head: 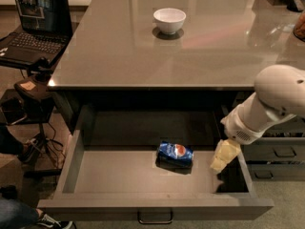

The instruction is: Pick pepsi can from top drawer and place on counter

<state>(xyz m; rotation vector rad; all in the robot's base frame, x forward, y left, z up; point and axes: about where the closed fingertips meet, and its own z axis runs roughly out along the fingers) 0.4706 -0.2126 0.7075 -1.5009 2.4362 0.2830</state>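
The pepsi can (175, 153), blue with a round red-white-blue logo, lies on its side on the floor of the open top drawer (114, 175), right of the middle. My gripper (224, 156) hangs inside the drawer near its right wall, to the right of the can and apart from it. It holds nothing that I can see. The white arm (274, 99) reaches in from the right. The counter (119, 51) stretches behind the drawer, glossy grey-brown.
A white bowl (169, 20) stands on the counter at the back middle. A laptop (33, 27) sits on a side stand at left. Narrower grey drawers (279, 151) with handles are at right. A person's shoe (47, 221) shows at the bottom left.
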